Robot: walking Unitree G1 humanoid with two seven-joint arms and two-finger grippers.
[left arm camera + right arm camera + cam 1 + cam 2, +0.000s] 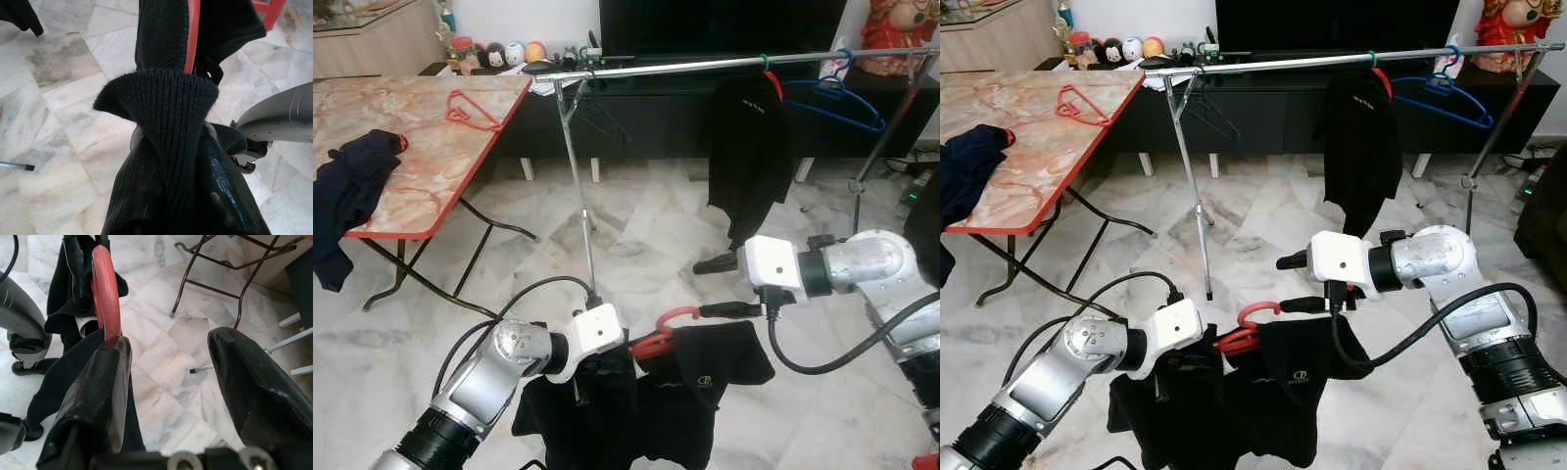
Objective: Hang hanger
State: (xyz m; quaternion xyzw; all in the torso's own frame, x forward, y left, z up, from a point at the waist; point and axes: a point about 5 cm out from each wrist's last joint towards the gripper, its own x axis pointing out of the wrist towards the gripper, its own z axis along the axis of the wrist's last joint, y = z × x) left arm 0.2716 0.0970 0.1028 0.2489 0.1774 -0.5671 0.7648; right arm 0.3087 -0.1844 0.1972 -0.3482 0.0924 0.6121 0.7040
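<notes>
The red plastic hanger with a black knit garment draped on it (1253,328) was low in front of the robot, well below the silver metal clothes rail (1351,61) and near the floor. The left gripper (607,367) was buried in the black cloth at the hanger's shoulder; the left wrist view showed cloth bunched over the fingers, apparently clamped on garment and hanger together. The right gripper (1293,284) sat beside the red hook, fingers (98,391) spread wide with one pad touching or just beside the hook and the other well apart, gripping nothing. Risk, as a judgement: hold seemed to be mostly on fabric, so the hanger could slip or twist as it was lifted; the hook could also swing away if the right gripper closed off-centre, and the trailing garment might snag the rail's slanted support leg (1193,186). On the rail hung a black shirt on a red hanger (1359,137) and a blue empty hanger (1449,98). Floor was pale marble tile (636,235). To the robot's left stood a folding table with a pink marbled top and red edge (489,137), holding a spare red hanger (465,110) and dark navy clothing (347,191). A dark TV cabinet (656,108) stood behind.
</notes>
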